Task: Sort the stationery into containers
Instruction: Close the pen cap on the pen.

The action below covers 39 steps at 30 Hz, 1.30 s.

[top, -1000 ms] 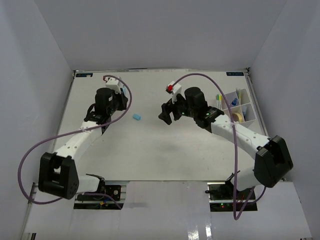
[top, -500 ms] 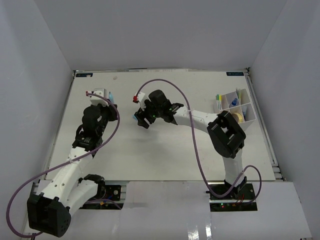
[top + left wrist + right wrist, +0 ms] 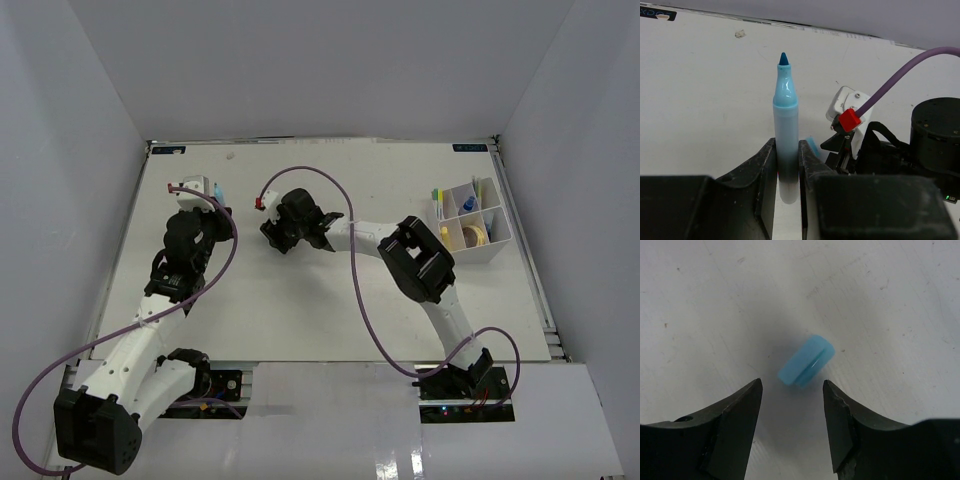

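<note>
My left gripper (image 3: 787, 167) is shut on a light-blue marker (image 3: 785, 125) with a teal tip, which points away from the wrist. In the top view the left gripper (image 3: 207, 197) is at the table's far left. My right gripper (image 3: 792, 383) is open and hangs just above the table, with the light-blue marker cap lying just ahead of its fingertips. In the top view the right gripper (image 3: 276, 236) hides the cap. A sliver of the cap (image 3: 813, 147) shows in the left wrist view. The white organizer box (image 3: 489, 246) stands at the far right.
The organizer's compartments hold a yellow-green marker (image 3: 437, 196), a small blue bottle (image 3: 468, 204) and a yellowish item (image 3: 478, 235). The right arm's purple cable (image 3: 352, 290) loops over the middle of the table. Grey walls enclose the white table on three sides.
My right arm has stretched left from mid-table and its open gripper now sits over the marker cap. My left gripper has drawn back to the left with the marker.
</note>
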Tool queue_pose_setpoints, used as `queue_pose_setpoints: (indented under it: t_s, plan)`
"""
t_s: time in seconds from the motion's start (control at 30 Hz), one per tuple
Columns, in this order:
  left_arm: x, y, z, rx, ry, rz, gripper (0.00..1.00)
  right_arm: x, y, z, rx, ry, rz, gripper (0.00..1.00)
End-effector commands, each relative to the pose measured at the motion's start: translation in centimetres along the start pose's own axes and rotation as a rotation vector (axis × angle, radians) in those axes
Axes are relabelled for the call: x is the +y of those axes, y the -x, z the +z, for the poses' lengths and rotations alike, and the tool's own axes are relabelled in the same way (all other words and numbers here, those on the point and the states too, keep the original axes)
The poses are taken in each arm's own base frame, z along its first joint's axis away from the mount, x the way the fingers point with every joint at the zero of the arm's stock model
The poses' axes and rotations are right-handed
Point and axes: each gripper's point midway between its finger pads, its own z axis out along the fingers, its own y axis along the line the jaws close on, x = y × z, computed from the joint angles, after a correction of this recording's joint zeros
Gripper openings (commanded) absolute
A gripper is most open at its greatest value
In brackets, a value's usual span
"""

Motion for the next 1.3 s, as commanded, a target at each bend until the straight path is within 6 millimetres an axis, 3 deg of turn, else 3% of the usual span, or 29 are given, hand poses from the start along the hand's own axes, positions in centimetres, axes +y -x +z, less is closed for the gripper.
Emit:
queue_pose_setpoints:
  t_s: [0.0,0.33,0.6,0.7,0.73,0.77,0.83,0.87,0.9,0.93,1.03,1.07,1.1,1.27]
  plan:
    - [-0.7,1.1,-0.4,-0.031,-0.033,-0.020,0.00,-1.5,3.7,0.6,-0.104,-0.072,-0.015,0.58]
    - [-1.1,0.8,-0.2,-0.019,-0.054,-0.020,0.00,-1.3,1.7,2.6,-0.055,-0.055,0.022,0.47]
    - [-1.4,0.5,0.0,-0.005,-0.067,-0.017,0.00,-1.8,0.5,1.4,-0.042,-0.113,0.055,0.30]
    - [-1.5,0.4,0.0,-0.002,-0.073,-0.018,0.00,-1.5,-0.1,-0.1,-0.026,-0.121,0.064,0.27]
    - [-1.6,0.4,0.0,0.001,-0.077,-0.018,0.00,-1.5,0.8,-1.3,-0.042,-0.123,0.062,0.27]
    - [-1.6,0.4,0.0,0.001,-0.079,-0.018,0.00,-1.5,-1.0,-2.0,0.002,-0.148,0.069,0.27]
    - [-1.7,0.4,0.0,0.002,-0.083,-0.018,0.00,-1.7,-1.1,-4.0,0.021,-0.177,0.076,0.27]
    - [-1.7,0.4,0.0,0.004,-0.086,-0.018,0.00,-1.3,-3.6,-5.0,0.098,-0.186,0.100,0.27]
    - [-1.8,0.4,0.0,0.005,-0.089,-0.018,0.00,-1.0,-4.6,-5.7,0.132,-0.182,0.110,0.27]
    - [-1.8,0.3,0.0,0.009,-0.091,-0.016,0.00,-0.9,-4.3,-7.1,0.137,-0.193,0.121,0.27]
    - [-2.2,0.2,0.0,0.020,-0.112,-0.017,0.00,0.6,-9.4,-10.6,0.316,-0.191,0.175,0.28]
    - [-2.2,0.2,0.1,0.022,-0.111,-0.018,0.00,0.8,-9.4,-11.3,0.328,-0.191,0.185,0.28]
    - [-2.4,0.2,0.0,0.024,-0.119,-0.018,0.00,1.4,-11.2,-12.1,0.377,-0.182,0.204,0.28]
    - [-2.7,0.0,0.1,0.033,-0.134,-0.025,0.00,3.4,-15.1,-15.5,0.509,-0.149,0.244,0.32]
